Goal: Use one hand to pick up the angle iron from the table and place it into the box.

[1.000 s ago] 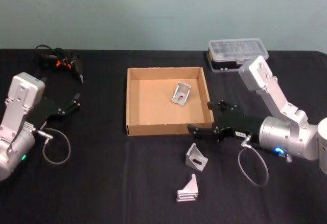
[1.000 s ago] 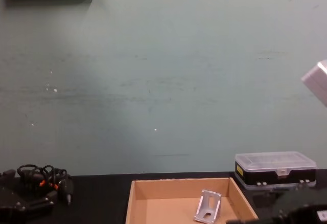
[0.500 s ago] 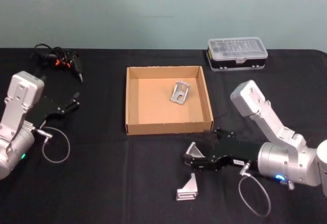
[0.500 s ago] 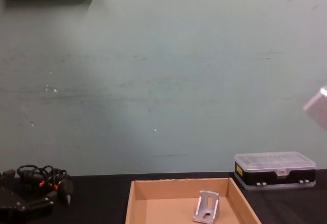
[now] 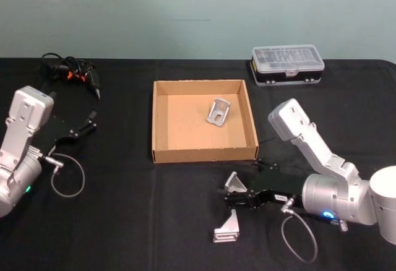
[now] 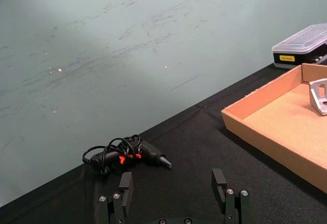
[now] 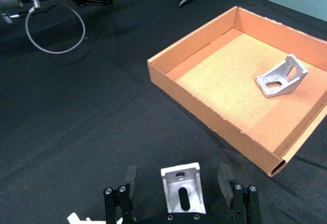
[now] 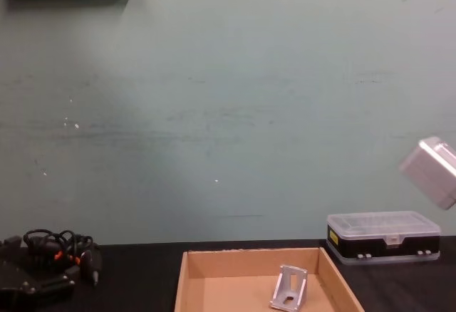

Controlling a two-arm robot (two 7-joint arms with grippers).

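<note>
- The right hand (image 7: 178, 179) is low over the bench (image 5: 124, 221), just in front of the box (image 5: 203, 154), near its front right corner.
- Its 2 fingers (image 7: 225, 177) are spread apart and released. They stand on each side of 1 angle iron (image 7: 182, 187), w/ a small gap on both sides, so nothing is grasped.
- This angle iron lies on the bench btw. the fingers, outside the box and just beside its front wall. Its slotted face points up to the wrist camera.
- A 2nd angle iron (image 5: 228, 228) stands on the bench nearer to the robot, close to the right hand but apart from it.
- A 3rd angle iron (image 5: 218, 112) is inside the box, on the floor of the box toward the back right, tilted on its edge.
- The left hand (image 6: 172, 183) is far on the left side of the bench, well apart from the box. Its fingers (image 6: 218, 179) are also spread and released, w/ nothing btw. them.
- A black tool w/ cable (image 5: 71, 74) lies at the back left of the bench, beyond the left hand.
- A plastic case (image 5: 288, 64) w/ clear lid sits at the back right of the bench, behind the box and apart from it.
</note>
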